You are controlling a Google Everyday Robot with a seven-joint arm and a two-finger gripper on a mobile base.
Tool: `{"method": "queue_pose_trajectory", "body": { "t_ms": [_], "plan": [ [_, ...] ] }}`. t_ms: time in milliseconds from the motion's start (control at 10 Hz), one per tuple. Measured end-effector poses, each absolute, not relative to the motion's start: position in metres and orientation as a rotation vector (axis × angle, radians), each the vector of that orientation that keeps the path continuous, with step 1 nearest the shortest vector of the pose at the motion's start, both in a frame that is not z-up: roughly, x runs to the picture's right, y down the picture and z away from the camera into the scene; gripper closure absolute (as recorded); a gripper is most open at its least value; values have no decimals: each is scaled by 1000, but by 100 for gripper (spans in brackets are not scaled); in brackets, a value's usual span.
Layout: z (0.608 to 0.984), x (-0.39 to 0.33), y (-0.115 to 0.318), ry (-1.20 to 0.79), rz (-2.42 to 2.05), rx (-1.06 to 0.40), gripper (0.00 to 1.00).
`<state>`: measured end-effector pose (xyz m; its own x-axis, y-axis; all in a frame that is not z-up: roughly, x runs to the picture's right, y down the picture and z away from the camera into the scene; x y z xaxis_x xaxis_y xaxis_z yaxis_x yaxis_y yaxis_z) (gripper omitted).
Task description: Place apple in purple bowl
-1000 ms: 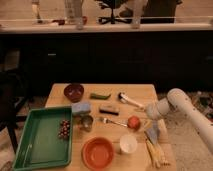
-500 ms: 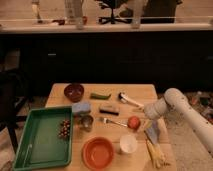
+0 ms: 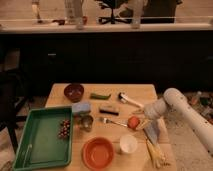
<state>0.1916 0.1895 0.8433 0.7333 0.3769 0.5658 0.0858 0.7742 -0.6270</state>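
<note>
The apple point(image 3: 132, 122) is a small red-orange fruit on the wooden table point(image 3: 145, 92), right of centre, just above the white cup point(image 3: 128, 144). My gripper point(image 3: 142, 121) sits right beside the apple on its right side, at the end of the white arm point(image 3: 182, 112) that comes in from the right. The purple bowl point(image 3: 74, 91) is a small dark maroon bowl at the table's far left corner, well away from the gripper.
A green tray point(image 3: 37, 145) at front left holds dark red grapes point(image 3: 64, 128). An orange bowl point(image 3: 98, 152) sits at the front. A blue sponge point(image 3: 81, 107), metal cup point(image 3: 87, 122), fork point(image 3: 112, 121), green pod point(image 3: 100, 95), dark bar point(image 3: 109, 110), white brush point(image 3: 129, 100) and corn point(image 3: 156, 154) lie around.
The arm has moved down slightly across the frames, with the gripper closing beside the apple. The apple and the other objects have not moved.
</note>
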Motion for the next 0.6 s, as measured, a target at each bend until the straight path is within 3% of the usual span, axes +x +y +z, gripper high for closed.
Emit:
{"method": "queue_pose_trajectory", "body": {
  "t_ms": [300,500,600],
  "plan": [
    [844,191,190,-744,175,-681,82],
    [844,191,190,-744,175,-681,98],
    [844,191,190,-744,175,-681,100]
  ]
}}
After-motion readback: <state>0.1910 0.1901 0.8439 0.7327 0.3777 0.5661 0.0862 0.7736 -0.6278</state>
